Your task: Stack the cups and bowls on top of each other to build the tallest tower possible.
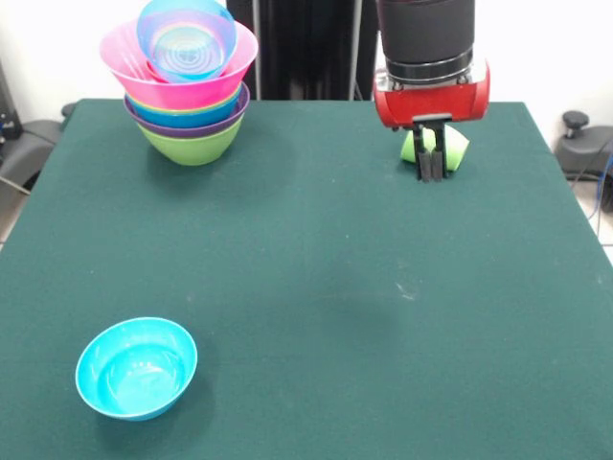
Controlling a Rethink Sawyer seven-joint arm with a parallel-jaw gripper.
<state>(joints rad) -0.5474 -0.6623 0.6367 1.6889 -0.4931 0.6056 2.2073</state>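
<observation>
The tower (188,96) stands at the table's far left. It has a lime green bowl at its base, then purple, blue and pink rims, and a blue bowl (187,38) tilted on top. A small cyan bowl (136,368) sits upright and alone at the near left. At the far right the gripper (431,172) hangs well above the table, its dark fingers close together. The light green cup (455,148) is tipped on its side behind the fingers, showing on both sides of them, and the fingers hold nothing. No yellow-orange cup shows.
The dark green table (316,287) has its edge close behind the tower. Grey chair bases (578,134) stand on the floor past the table's right and left sides.
</observation>
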